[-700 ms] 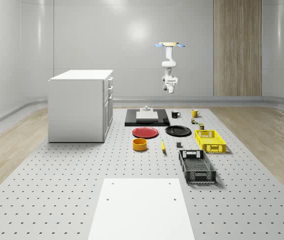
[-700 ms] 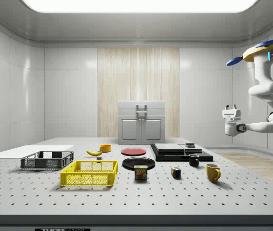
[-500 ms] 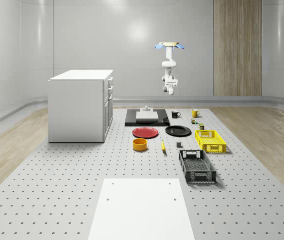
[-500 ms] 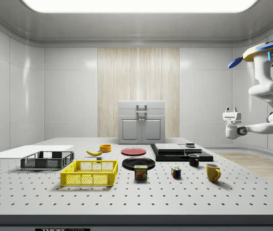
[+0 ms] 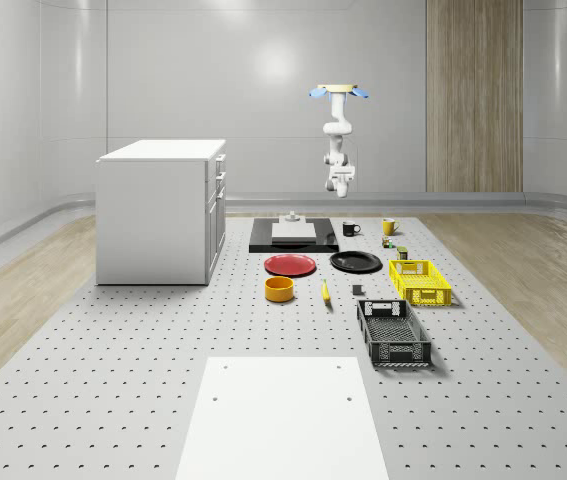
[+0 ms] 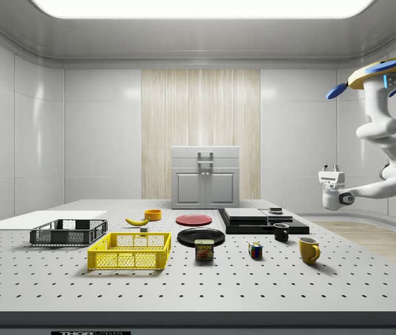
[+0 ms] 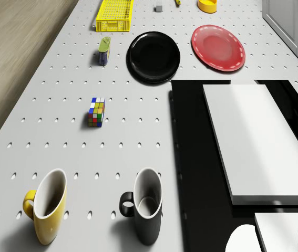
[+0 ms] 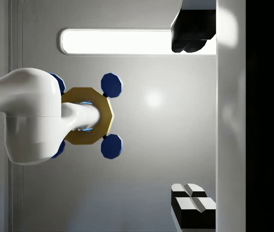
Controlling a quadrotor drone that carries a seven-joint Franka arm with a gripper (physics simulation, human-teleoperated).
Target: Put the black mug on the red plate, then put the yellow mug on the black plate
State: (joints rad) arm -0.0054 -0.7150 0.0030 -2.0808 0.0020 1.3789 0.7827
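The black mug (image 7: pixel 146 206) and the yellow mug (image 7: pixel 48 206) stand upright side by side on the perforated table, beside a black platform (image 7: pixel 196 157). Farther along lie the black plate (image 7: pixel 153 56) and the red plate (image 7: pixel 218 47), both bare. The drone (image 6: pixel 386 70) hovers high by the table's far end, near the mugs (image 5: pixel 351 229) (image 5: pixel 388 226). Its arm hangs down and the gripper (image 6: pixel 331 169) points upward, well above the yellow mug (image 6: pixel 309 250) and black mug (image 6: pixel 281 232). In the wrist view the gripper (image 8: pixel 193 118) is open, holding nothing, facing the drone's underside.
A white block (image 7: pixel 254 136) lies on the black platform. A Rubik's cube (image 7: pixel 96 112), a can (image 7: pixel 104 51), a yellow crate (image 5: pixel 419 281), a black crate (image 5: pixel 393 333), a banana (image 5: pixel 325 291) and an orange bowl (image 5: pixel 279 289) sit on the table. A white cabinet (image 5: pixel 161 210) stands at the whole-scene view's left.
The arm's hand has sunk a little and tilted, with the gripper now pointing more upward. The mugs and plates have not moved.
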